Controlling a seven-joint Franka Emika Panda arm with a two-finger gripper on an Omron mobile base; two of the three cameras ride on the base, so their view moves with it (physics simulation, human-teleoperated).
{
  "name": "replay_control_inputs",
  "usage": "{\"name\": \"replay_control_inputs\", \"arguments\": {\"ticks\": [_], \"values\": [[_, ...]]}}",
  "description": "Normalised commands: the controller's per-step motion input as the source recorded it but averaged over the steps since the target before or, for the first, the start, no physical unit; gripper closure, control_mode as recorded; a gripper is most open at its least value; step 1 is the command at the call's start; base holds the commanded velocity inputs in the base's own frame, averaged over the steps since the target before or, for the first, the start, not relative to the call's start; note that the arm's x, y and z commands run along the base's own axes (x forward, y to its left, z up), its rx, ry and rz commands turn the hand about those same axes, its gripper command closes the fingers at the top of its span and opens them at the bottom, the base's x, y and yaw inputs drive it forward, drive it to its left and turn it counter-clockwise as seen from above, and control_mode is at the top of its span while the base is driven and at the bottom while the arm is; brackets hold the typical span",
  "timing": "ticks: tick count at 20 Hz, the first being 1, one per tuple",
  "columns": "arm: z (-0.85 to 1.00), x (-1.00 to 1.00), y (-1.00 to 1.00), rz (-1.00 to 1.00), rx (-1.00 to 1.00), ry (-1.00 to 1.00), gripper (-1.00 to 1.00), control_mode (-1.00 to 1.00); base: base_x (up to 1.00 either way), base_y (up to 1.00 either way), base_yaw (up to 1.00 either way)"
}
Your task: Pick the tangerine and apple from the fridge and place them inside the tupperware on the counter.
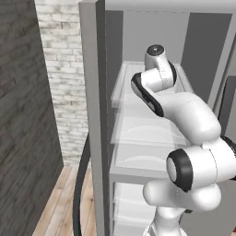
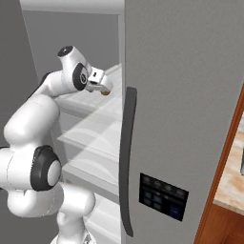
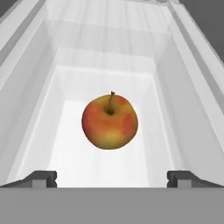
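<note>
Hand view: apple mid-shelf, clear all round.

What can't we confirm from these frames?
- Apple contact: hand view shows it ahead of the open gripper tips, but its underside and the shelf beneath are hidden by its own bulk.
- Fingers in the right base view: too small.
- Left base view: the arm hides the hand.

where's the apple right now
In the hand view the apple sits centred on a white fridge shelf, just ahead of the open gripper.
</note>
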Motion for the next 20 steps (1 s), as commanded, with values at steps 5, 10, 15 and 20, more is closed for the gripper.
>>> {"name": "replay_control_inputs", "arguments": {"ticks": [5,10,15,20], "values": [[-0.06,0.43,-0.01,0.0,0.0,0.16,-1.0,-1.0,0.0,0.0,0.0],[-0.1,0.29,0.0,0.0,0.0,0.0,-1.0,-1.0,0.0,0.0,0.0],[-0.2,0.04,-0.03,0.0,0.0,0.0,-1.0,-1.0,0.0,0.0,0.0],[-0.19,-0.03,-0.09,0.0,0.0,0.0,-1.0,-1.0,0.0,0.0,0.0]]}}
